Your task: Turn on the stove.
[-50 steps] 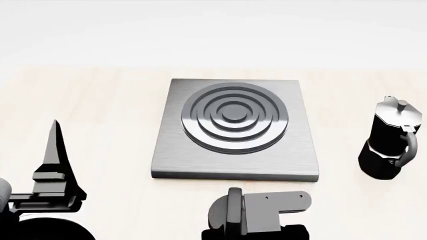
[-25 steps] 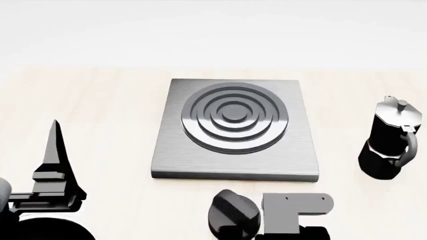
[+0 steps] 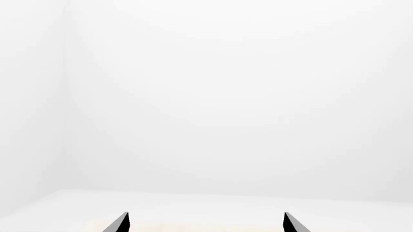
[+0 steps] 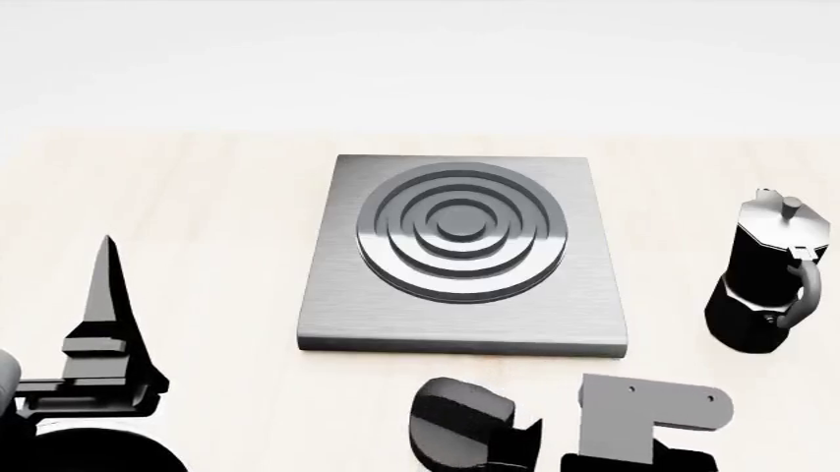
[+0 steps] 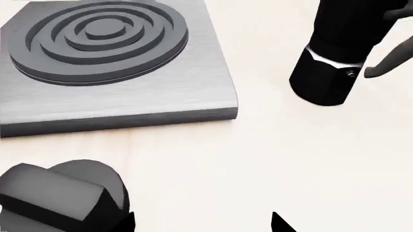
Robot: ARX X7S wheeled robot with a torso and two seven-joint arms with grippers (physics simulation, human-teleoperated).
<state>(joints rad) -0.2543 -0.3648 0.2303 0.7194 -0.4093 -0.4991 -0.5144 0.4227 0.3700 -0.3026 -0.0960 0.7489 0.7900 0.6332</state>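
Ahead of you, a pale cream table (image 4: 197, 226) with faint wood grain fills the head view from 9 to 3 o'clock. Toward 12 o'clock its far edge meets a plain white wall (image 4: 420, 59). Your left wrist view shows the same white wall (image 3: 226, 96), with a soft corner seam. Light is even and diffuse; shadows are faint.
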